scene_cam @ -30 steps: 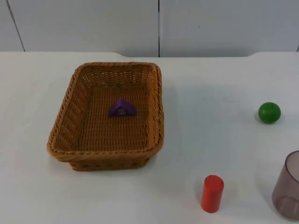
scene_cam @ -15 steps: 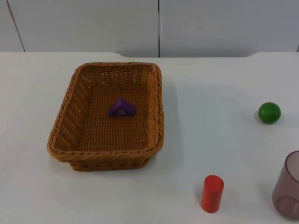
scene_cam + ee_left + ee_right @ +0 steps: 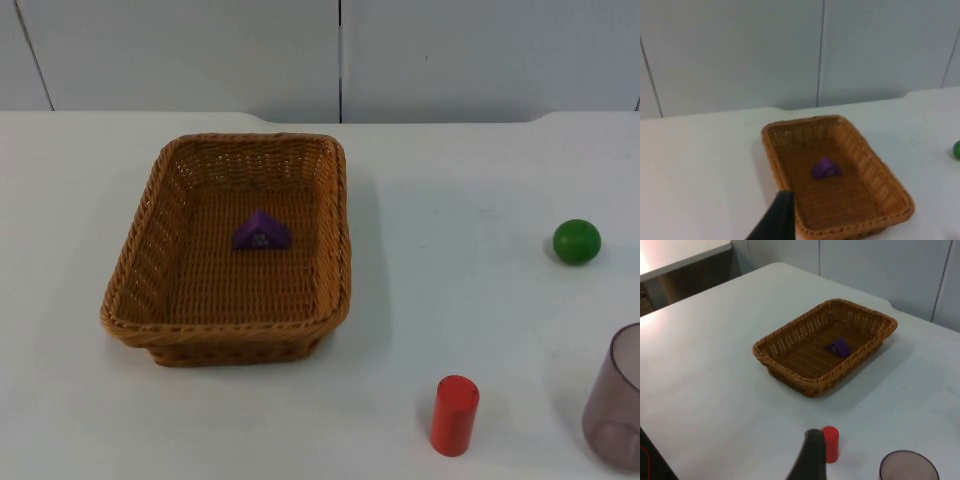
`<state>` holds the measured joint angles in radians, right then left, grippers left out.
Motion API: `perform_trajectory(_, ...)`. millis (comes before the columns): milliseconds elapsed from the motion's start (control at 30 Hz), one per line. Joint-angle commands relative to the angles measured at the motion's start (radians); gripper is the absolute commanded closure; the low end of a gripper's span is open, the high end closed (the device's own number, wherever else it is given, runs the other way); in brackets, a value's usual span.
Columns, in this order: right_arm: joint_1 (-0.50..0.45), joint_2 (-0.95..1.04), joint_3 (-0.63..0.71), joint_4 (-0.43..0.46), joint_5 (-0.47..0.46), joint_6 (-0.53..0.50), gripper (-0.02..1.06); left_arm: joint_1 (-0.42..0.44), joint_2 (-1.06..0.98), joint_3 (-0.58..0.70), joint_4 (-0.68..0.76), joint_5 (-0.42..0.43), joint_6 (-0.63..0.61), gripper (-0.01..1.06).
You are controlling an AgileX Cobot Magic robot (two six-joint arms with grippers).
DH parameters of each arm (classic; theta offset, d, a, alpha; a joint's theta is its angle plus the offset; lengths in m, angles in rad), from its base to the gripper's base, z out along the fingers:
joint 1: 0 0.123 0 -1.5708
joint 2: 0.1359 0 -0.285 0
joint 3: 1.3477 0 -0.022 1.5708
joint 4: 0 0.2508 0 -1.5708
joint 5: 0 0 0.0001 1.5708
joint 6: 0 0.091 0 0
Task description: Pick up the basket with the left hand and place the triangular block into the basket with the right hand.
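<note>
Nothing on the table has moved since the earlier frames: the basket, the block and the other things lie in the same places on the table.

The woven brown basket (image 3: 228, 250) stands flat on the white table (image 3: 470, 200), and no gripper touches it. The purple triangular block (image 3: 262, 231) lies inside the basket, on its floor, a little closer to the far rim than to the near rim. It touches none of the walls.

The other things are all to the right of the basket. A green ball (image 3: 577, 242) rests well apart from it, toward the right edge of the table. A red cylinder (image 3: 454, 415) stands upright, nearer to the camera than the basket and apart from it. A smoky transparent cup (image 3: 618, 397) stands beside the red cylinder, on the side away from the basket.

The left gripper (image 3: 776, 220) is seen as one black fingertip above the near rim of the basket, without touching it; I cannot tell if its fingers are apart or together. The right gripper (image 3: 810, 457) is also seen as one black fingertip, high above the table and far from the basket, and its state I cannot tell either. Both arms are moving, clear of the basket.
</note>
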<state>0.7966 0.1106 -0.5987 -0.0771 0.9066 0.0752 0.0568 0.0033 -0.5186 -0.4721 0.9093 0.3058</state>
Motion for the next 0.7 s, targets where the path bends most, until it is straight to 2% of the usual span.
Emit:
perform_trajectory(0,0.002,-0.053,0.002,0.001,0.073,0.006,0.33,-0.013,-0.003,0.004,0.044,0.012,-0.027,0.00)
perform_trajectory(100,0.002,-0.109,0.002,0.001,0.109,0.006,0.33,-0.036,-0.003,0.004,0.123,0.031,-0.050,0.00)
perform_trajectory(200,0.002,-0.111,0.002,0.001,0.156,0.009,0.33,-0.071,-0.003,0.004,0.283,0.049,-0.181,0.00)
perform_trajectory(333,0.004,-0.111,0.026,-0.004,0.163,0.011,0.33,-0.080,-0.003,0.002,0.343,0.052,-0.238,0.00)
perform_trajectory(567,0.004,-0.111,0.082,0.000,0.173,0.010,0.33,-0.078,-0.003,-0.001,0.482,0.191,-0.276,0.00)
perform_trajectory(667,0.004,-0.111,0.082,0.000,0.173,0.010,0.33,-0.078,-0.003,0.016,0.498,0.176,-0.314,0.00)
